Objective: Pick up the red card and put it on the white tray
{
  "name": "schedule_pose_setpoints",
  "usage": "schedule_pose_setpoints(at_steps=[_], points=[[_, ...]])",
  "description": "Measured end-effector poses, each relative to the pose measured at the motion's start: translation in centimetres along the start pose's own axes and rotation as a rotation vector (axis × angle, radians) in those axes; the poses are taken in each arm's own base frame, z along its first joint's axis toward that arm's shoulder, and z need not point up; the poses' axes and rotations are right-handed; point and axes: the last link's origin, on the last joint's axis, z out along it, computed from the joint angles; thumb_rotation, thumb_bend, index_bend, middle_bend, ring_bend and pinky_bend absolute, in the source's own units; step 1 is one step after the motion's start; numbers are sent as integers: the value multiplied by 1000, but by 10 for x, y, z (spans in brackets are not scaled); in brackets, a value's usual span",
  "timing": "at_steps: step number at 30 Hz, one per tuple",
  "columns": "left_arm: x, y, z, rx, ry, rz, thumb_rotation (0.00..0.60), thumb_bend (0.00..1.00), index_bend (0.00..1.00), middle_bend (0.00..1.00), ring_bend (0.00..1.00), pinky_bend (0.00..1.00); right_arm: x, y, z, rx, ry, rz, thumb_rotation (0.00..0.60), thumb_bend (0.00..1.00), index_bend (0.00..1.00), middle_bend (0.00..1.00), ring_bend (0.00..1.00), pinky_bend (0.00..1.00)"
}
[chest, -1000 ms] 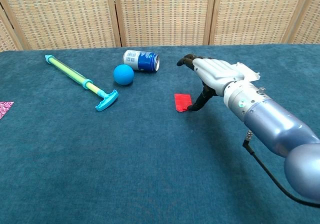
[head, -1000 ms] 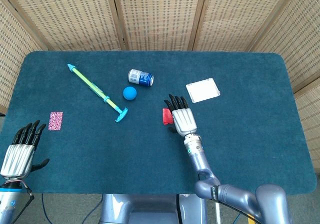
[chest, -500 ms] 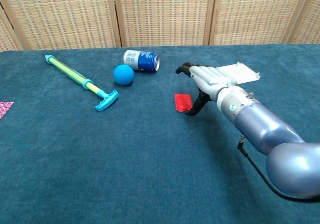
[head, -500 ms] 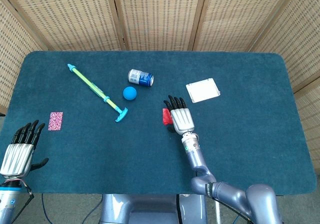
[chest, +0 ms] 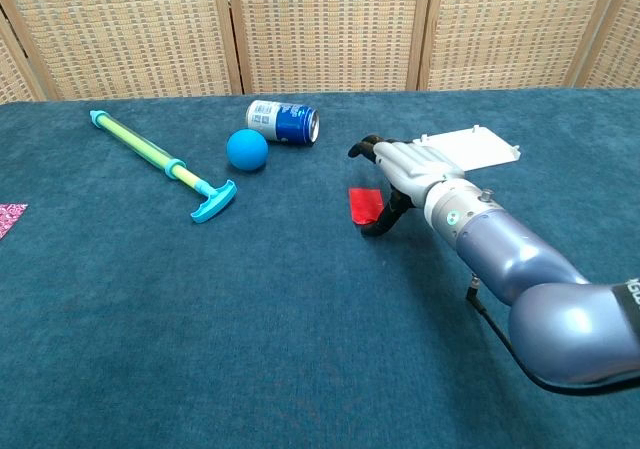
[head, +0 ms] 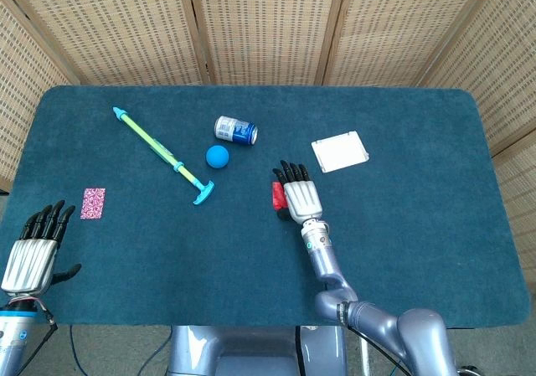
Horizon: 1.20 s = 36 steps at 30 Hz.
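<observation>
The red card point(head: 276, 195) point(chest: 365, 205) lies on the blue cloth near the table's middle. My right hand point(head: 300, 197) point(chest: 411, 163) hovers just right of it, palm down, fingers stretched forward and apart. Its thumb hooks down at the card's near right corner; I cannot tell if it touches. Nothing is held in it. The white tray point(head: 340, 151) point(chest: 482, 144) sits behind and right of this hand. My left hand point(head: 33, 247) hovers over the table's near left corner, fingers extended, holding nothing; the chest view does not show it.
A blue ball point(head: 218, 157) point(chest: 247, 150) and a blue can point(head: 235, 130) point(chest: 282, 122) on its side lie behind and left of the card. A green-and-blue toy pump point(head: 163, 154) point(chest: 160, 159) lies further left. A pink patterned card point(head: 93, 203) point(chest: 8, 216) sits near the left edge.
My right hand has drawn slightly left and nearer, closing in on the red card's right edge, thumb now at its near corner. The card and left hand have not moved.
</observation>
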Motion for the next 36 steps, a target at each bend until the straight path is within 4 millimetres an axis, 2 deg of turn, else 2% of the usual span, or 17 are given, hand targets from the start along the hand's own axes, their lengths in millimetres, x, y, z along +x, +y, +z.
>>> schedule_pose_setpoints(at_steps=[8, 14, 20, 25, 36], points=[[0, -1, 0, 3, 0, 0, 600, 83, 0, 0, 0, 90, -6, 2, 5, -12, -7, -10, 600, 489, 210, 0, 0, 0], [0, 0, 0, 1, -2, -1, 600, 83, 0, 0, 0, 90, -9, 2, 6, -13, -8, -13, 600, 484, 359, 0, 0, 0], [-1, 1, 0, -4, -5, -2, 600, 83, 0, 0, 0, 90, -9, 4, 6, -20, -14, -18, 600, 469, 462, 2, 0, 0], [0, 1, 0, -7, -2, -4, 600, 83, 0, 0, 0, 90, -8, 6, 5, -25, -14, -19, 600, 437, 554, 55, 0, 0], [5, 0, -1, -2, 23, -12, 600, 84, 0, 0, 0, 90, -9, 4, 2, -29, -18, -22, 600, 431, 639, 121, 0, 0]])
